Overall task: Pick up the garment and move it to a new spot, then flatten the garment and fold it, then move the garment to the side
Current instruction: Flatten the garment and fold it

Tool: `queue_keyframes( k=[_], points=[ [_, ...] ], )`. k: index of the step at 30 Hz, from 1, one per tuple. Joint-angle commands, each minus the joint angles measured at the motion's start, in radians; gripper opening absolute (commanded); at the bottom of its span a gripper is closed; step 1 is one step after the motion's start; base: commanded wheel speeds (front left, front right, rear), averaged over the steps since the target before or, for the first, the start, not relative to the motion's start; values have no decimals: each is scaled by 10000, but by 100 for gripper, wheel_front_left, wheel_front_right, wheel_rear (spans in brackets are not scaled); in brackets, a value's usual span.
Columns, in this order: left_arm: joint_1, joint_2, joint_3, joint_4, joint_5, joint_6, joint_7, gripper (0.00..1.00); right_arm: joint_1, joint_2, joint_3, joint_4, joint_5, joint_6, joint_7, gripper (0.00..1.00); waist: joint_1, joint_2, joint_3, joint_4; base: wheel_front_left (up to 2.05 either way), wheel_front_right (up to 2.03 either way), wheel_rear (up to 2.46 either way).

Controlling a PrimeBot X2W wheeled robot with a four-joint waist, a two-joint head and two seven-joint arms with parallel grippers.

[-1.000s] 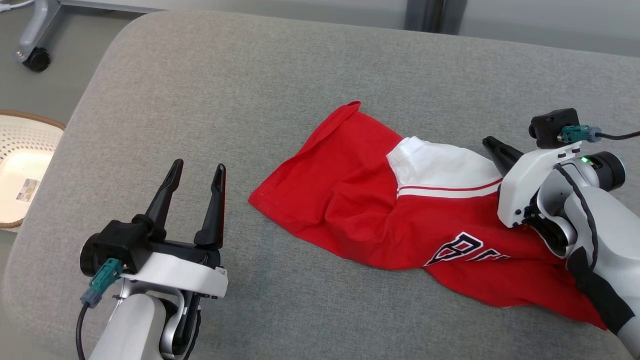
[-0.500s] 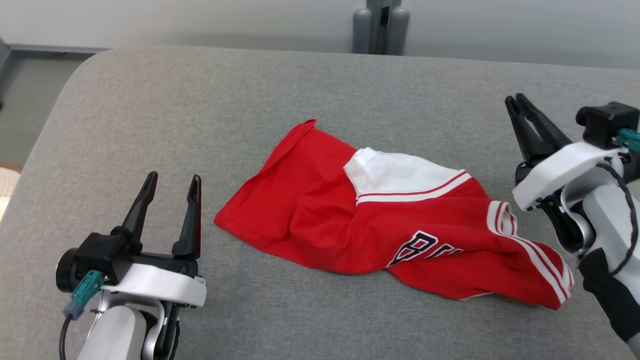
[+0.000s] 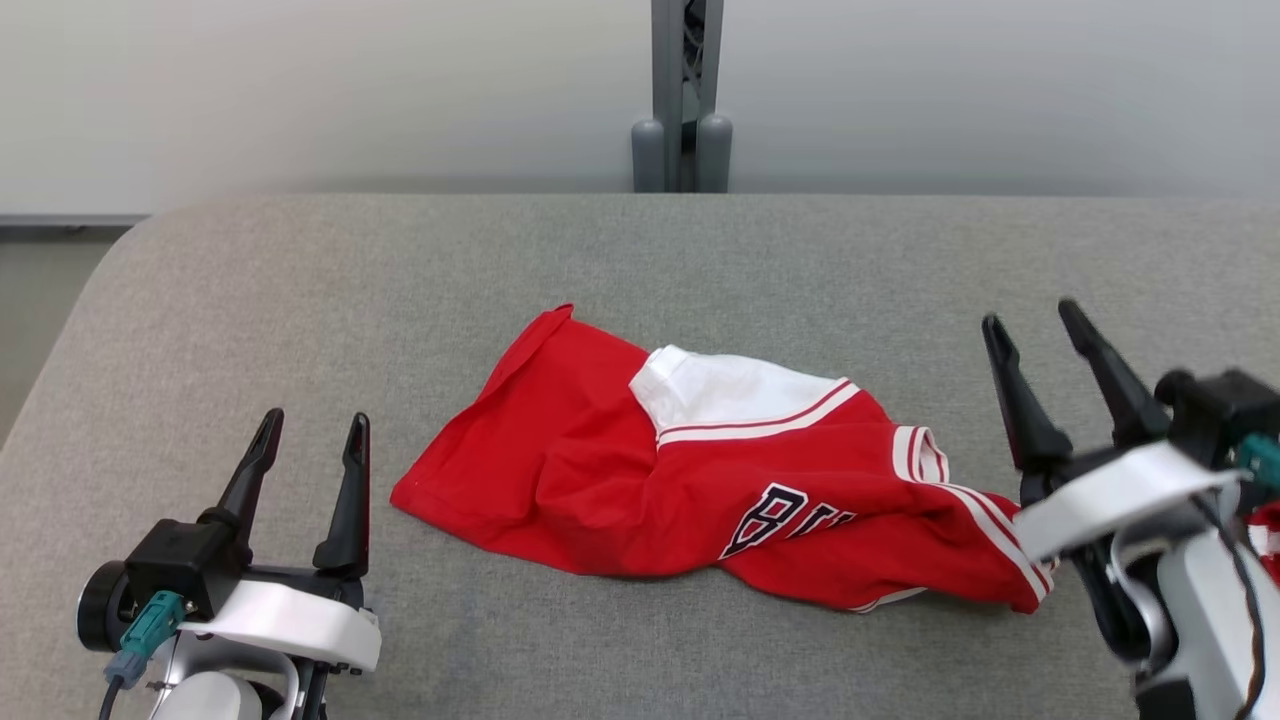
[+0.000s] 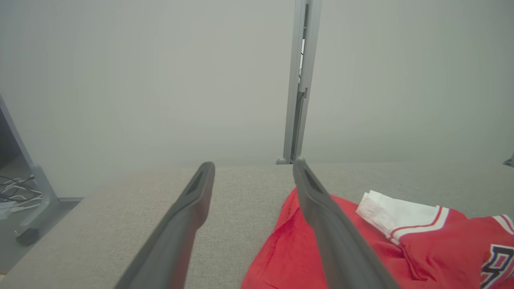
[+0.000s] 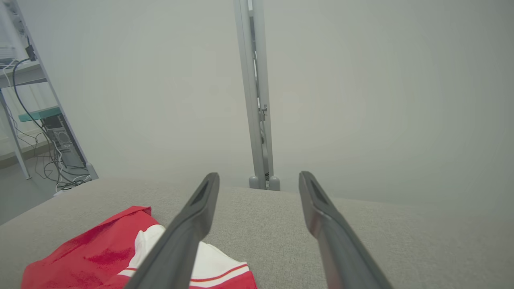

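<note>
- The grey padded surface [image 3: 300, 300] spreads under and beyond both pincers, reaching ahead of their fingertips to a pale wall [image 3: 300, 90].
- The garment [image 3: 600, 470], red with a white panel, striped trim and dark lettering, lies rumpled on the padding between the two pincers. Its plain red hem is near the left pincer's inner side but apart from it. Its striped end is just beside the right pincer's base.
- The right pincer [image 3: 1029, 314] has its fingers spread apart with nothing between them, tips pointing toward the wall.
- The left pincer [image 3: 316, 418] likewise stands parted and empty.
- A grey post [image 3: 680, 100] rises against the wall, well ahead of both pincers.
</note>
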Motion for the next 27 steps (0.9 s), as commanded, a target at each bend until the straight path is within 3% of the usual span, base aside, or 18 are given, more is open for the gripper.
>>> queue_keyframes(
  k=[1,11,19,27],
  points=[
    [86,79,20,-52,38,58,23,100,347,84,-181,-255,-192,-3,176,100,0,-1,-166,-102,0,0,0],
    [628,305,-80,-509,204,332,418,100,3575,1556,-1723,-3203,-1536,-4,1737,100,0,-1,-815,-303,0,0,0],
    [884,495,-65,-849,255,564,697,100,4726,1844,-2024,-4289,-1710,-4,2407,100,0,-1,-982,-499,0,0,0],
    [939,554,-146,-1012,315,730,934,100,4868,1860,-2155,-4536,-1410,-4,2634,100,0,-1,-952,-431,0,0,0]
  ],
)
